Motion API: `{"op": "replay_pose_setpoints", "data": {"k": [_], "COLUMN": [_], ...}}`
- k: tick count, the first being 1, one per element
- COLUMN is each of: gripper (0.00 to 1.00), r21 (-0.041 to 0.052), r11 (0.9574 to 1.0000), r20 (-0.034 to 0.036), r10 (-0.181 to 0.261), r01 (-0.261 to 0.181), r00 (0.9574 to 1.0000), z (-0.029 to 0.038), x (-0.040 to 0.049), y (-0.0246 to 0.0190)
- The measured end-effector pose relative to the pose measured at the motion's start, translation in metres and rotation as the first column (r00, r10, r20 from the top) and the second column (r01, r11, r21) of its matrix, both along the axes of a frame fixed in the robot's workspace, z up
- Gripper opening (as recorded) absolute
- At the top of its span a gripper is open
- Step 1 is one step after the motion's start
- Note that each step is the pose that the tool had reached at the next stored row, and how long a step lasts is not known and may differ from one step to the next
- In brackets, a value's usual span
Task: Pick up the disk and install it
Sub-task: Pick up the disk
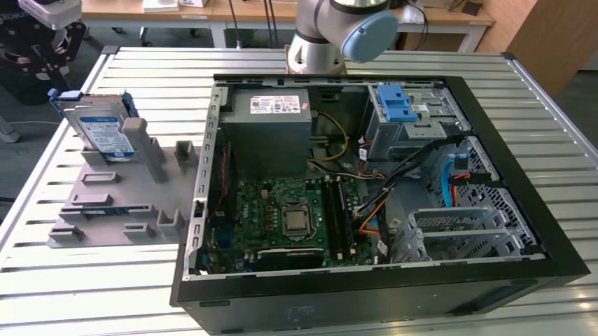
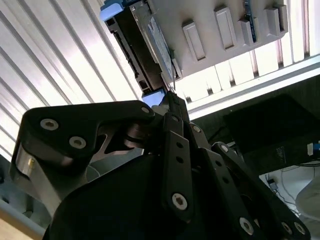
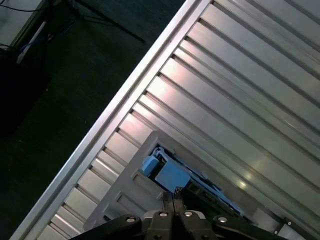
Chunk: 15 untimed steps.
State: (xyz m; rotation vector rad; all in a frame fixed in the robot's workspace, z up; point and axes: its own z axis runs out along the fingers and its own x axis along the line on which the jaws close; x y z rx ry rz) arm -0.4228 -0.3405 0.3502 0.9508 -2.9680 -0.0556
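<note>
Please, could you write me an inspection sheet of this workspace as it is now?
Surface: slatted silver metal table.
Job's things: silver rectangular disk with blue bracket stands upright in the grey plastic holder, beside the open black computer case; not installed.
Clutter: nothing seen.
Gripper: black gripper, shut, empty, tips close over the disk's bracket in both wrist views.
Cables: coloured wires lie inside the case.
Surroundings: wooden desks behind the table; dark floor beside it.
</note>
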Motion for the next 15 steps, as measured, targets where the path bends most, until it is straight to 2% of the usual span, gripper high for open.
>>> {"op": "replay_pose_setpoints", "data": {"k": [4, 7, 11, 15], "gripper": [0.11, 0.11, 0.11, 0.11], "r21": [0.0042, 0.0052, 0.0058, 0.0064], "r11": [0.9991, 0.9962, 0.9886, 0.9775], "r20": [0.0033, 0.0035, 0.0036, 0.0043], "r10": [0.041, 0.087, 0.151, 0.211], "r01": [-0.041, -0.087, -0.151, -0.211], "r00": [0.9992, 0.9962, 0.9886, 0.9775], "z": [-0.0001, -0.0002, -0.0002, -0.0002], "x": [0.0, 0.0, 0.0, 0.0], "y": [0.0001, 0.0, 0.0, 0.0]}}
